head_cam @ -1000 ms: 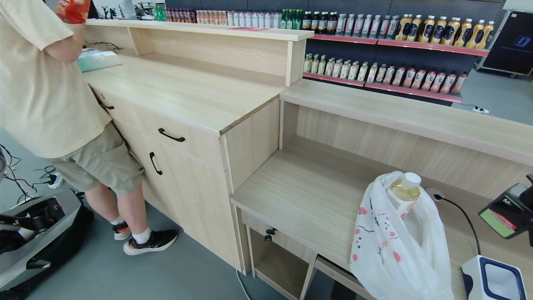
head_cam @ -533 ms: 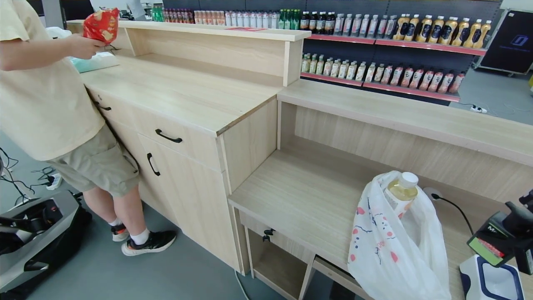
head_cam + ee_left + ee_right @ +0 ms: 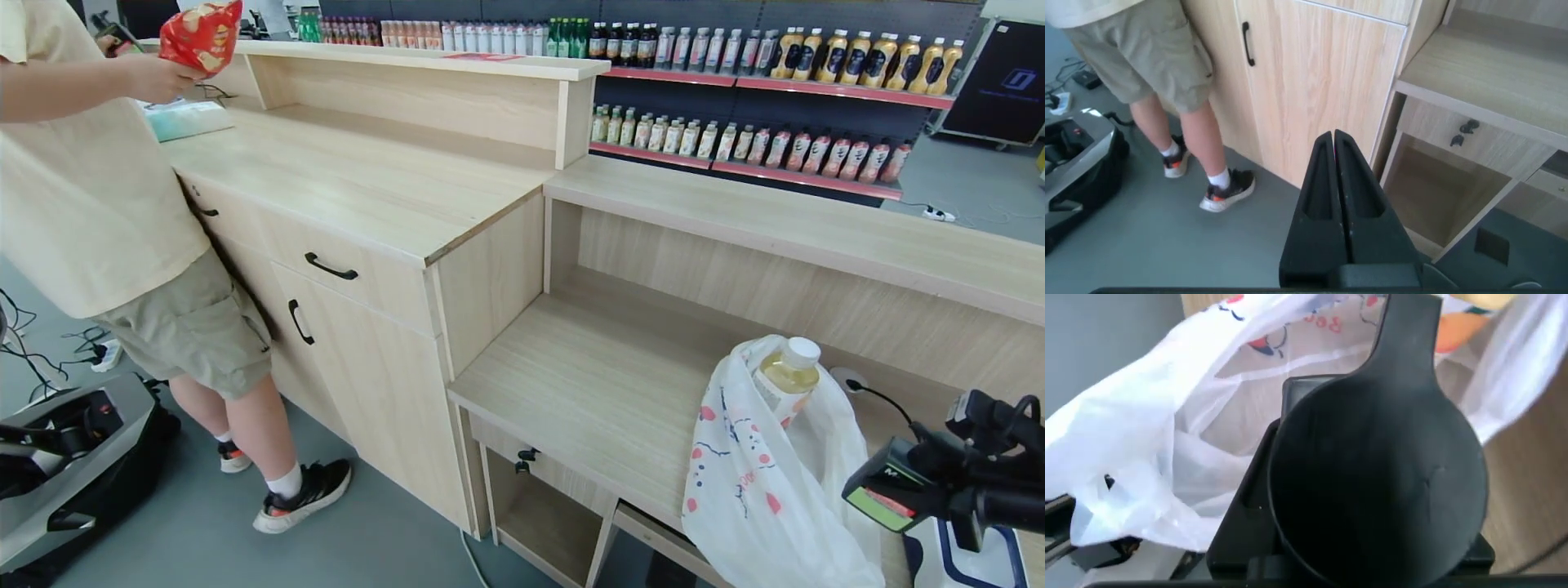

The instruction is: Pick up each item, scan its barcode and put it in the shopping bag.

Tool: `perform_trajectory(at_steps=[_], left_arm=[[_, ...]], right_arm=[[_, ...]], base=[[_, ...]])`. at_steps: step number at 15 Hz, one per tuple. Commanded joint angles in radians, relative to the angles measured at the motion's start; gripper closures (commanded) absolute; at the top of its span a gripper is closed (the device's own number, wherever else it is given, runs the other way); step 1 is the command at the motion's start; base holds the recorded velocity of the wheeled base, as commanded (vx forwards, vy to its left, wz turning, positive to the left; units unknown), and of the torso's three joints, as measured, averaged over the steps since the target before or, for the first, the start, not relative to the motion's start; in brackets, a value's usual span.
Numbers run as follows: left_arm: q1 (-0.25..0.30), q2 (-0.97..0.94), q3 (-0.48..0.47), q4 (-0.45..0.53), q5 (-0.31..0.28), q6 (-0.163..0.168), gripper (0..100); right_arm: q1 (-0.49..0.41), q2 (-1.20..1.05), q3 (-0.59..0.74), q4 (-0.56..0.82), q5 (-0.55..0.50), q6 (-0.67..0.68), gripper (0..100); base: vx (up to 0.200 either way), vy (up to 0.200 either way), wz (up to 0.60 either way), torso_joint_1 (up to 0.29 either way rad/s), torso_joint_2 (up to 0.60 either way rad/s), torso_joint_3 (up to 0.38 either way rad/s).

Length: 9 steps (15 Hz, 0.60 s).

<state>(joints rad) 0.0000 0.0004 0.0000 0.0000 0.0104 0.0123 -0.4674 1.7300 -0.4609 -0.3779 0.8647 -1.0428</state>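
My right gripper (image 3: 951,483) hangs over the lower counter's right end, shut on a black item (image 3: 888,490) with a green and red label. In the right wrist view the black item (image 3: 1372,490) is a round dark shape with a narrow neck, close over the shopping bag (image 3: 1151,457). The white shopping bag (image 3: 775,490) with red marks stands just left of it, with a yellow drink bottle (image 3: 790,374) inside. My left gripper (image 3: 1335,192) is shut and empty, low over the floor by the cabinet.
A white and blue scanner (image 3: 971,559) sits under the right arm, its black cable (image 3: 890,400) running back to the counter wall. A person stands at the upper counter (image 3: 351,180), holding a red snack bag (image 3: 200,37). A drawer (image 3: 331,268) faces the aisle.
My right arm has carried the black item leftwards, from the picture's right edge to beside the bag. The person has brought the red snack bag forward over the upper counter.
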Motion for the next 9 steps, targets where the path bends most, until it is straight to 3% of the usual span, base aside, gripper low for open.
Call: perform_trajectory(at_steps=[1,4,9], left_arm=[[0.000,0.000,0.000,0.000,0.000,0.000,100],[0.000,0.000,0.000,0.000,0.000,0.000,100],[0.000,0.000,0.000,0.000,0.000,0.000,100]], right_arm=[[0.055,0.125,-0.019,-0.056,0.045,-0.002,100],[0.092,0.229,-0.021,-0.164,0.059,-0.002,100],[0.113,0.329,-0.058,-0.197,0.063,-0.002,100]], base=[[0.000,0.000,0.00,0.000,0.00,0.000],[0.000,0.000,0.00,0.000,0.00,0.000],[0.000,0.000,0.00,0.000,0.00,0.000]])
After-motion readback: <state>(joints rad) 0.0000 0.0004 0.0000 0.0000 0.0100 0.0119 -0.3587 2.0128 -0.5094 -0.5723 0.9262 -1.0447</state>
